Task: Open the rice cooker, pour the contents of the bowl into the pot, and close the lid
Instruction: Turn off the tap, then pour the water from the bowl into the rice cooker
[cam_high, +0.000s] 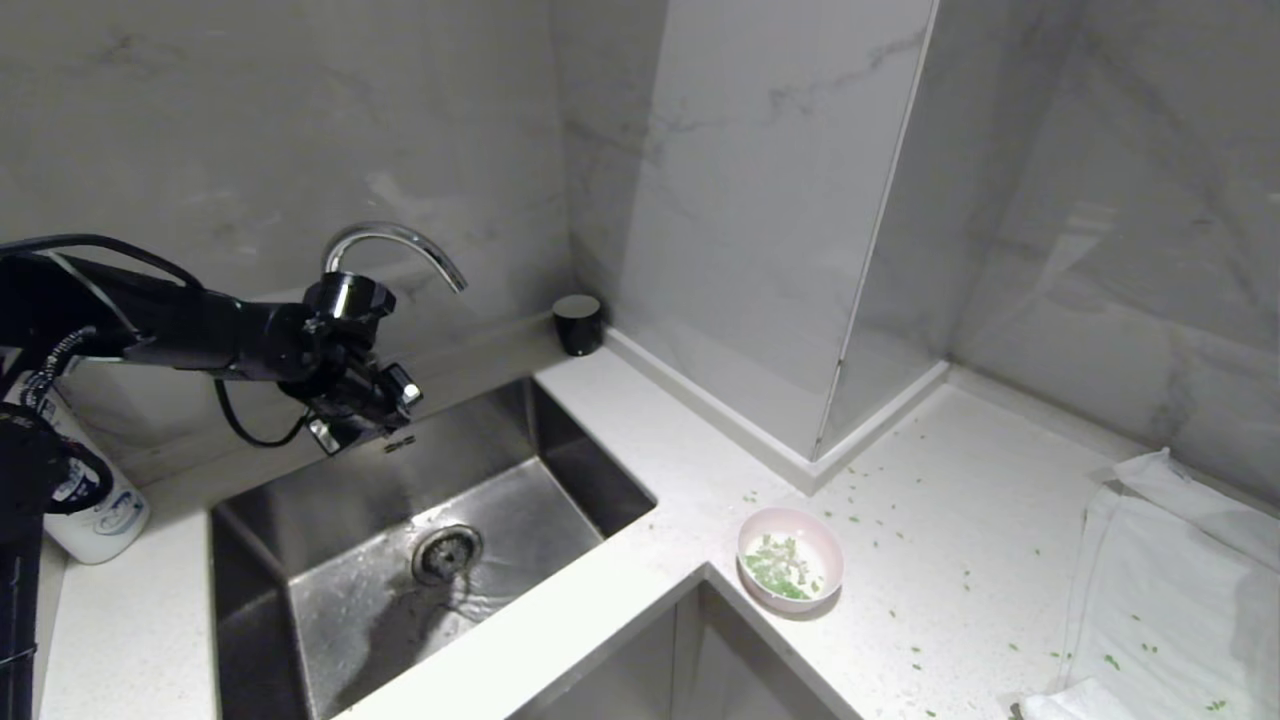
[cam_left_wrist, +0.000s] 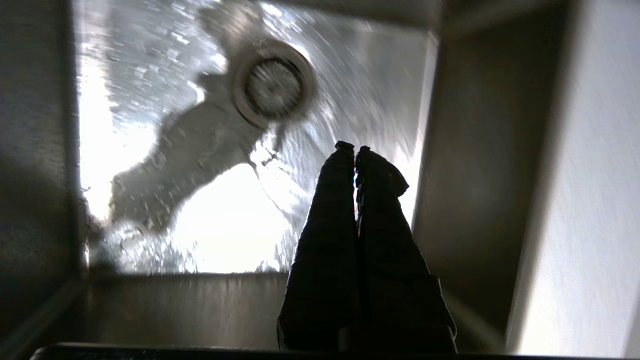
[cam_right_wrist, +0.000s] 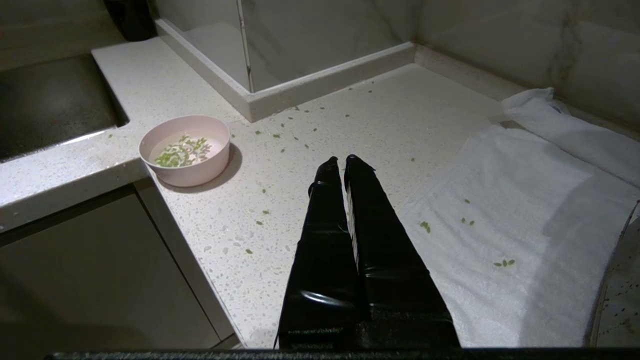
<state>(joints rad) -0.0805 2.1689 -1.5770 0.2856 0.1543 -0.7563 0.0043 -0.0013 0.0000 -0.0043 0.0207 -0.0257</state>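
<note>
One bowl on counter; two claws, left claw and right claw, both together, empty.

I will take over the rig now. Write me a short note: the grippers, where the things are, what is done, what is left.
Left gripper: shut, empty, over the sink.
Right gripper: shut, empty, above the counter beside a white towel.
Bowl: upright near the counter's inner corner, green bits inside; more bits scattered on the counter and towel.
Rice cooker: in no view.
Done: nothing can be confirmed.
Left: find the cooker, open it, pour, close the lid.
</note>
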